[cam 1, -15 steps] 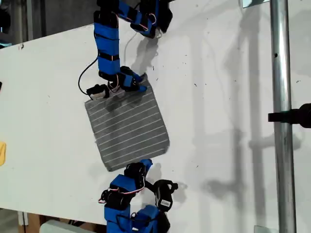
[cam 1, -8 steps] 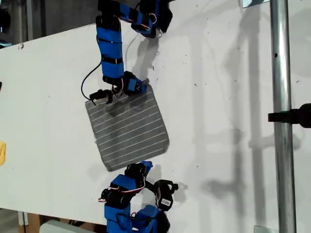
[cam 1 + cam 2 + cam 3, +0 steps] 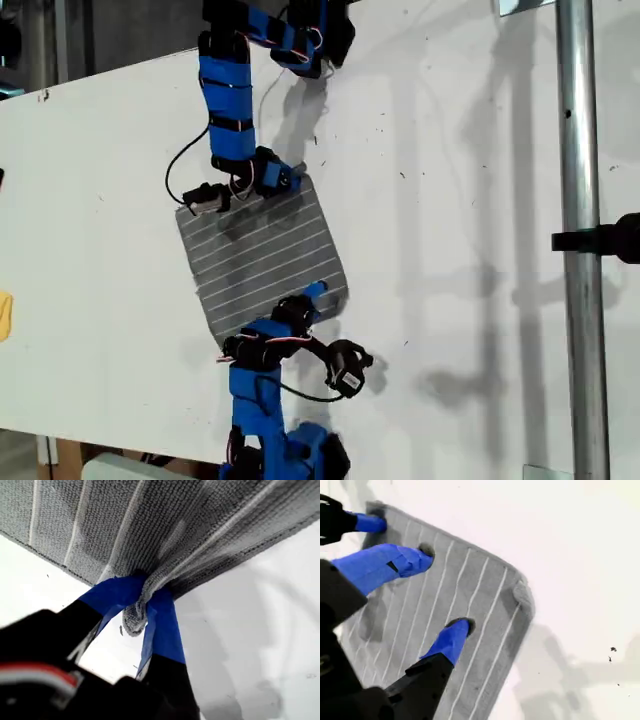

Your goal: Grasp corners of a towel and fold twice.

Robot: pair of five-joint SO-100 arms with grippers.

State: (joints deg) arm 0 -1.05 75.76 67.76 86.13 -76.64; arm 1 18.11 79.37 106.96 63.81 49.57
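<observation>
The towel (image 3: 262, 250) is seen lying flat on the white table (image 3: 450, 200), at the middle of the exterior view and slightly turned, between the two arms. My first gripper (image 3: 284, 180), reaching in from the top of the exterior view, is closed on the towel's upper right corner as that view shows it. In the first wrist view the blue fingers (image 3: 162, 625) are pressed together on a bunched tuft of grey cloth (image 3: 135, 615). The rest of the towel (image 3: 175, 525) is drawn into folds above the pinch, and only a part of it is framed there.

My second gripper (image 3: 308, 298) is seen coming from the bottom of the exterior view, over the towel's lower right part. Its fingers (image 3: 452, 640) are spread wide apart, and both tips are over the striped cloth (image 3: 485, 590), just inside a slightly curled corner (image 3: 524, 596). Nothing is clamped between them. Whether the tips press into the fabric cannot be told. At the far corner in that view, a blue tip of my first gripper (image 3: 369, 522) is partly cut off by the picture's edge.
</observation>
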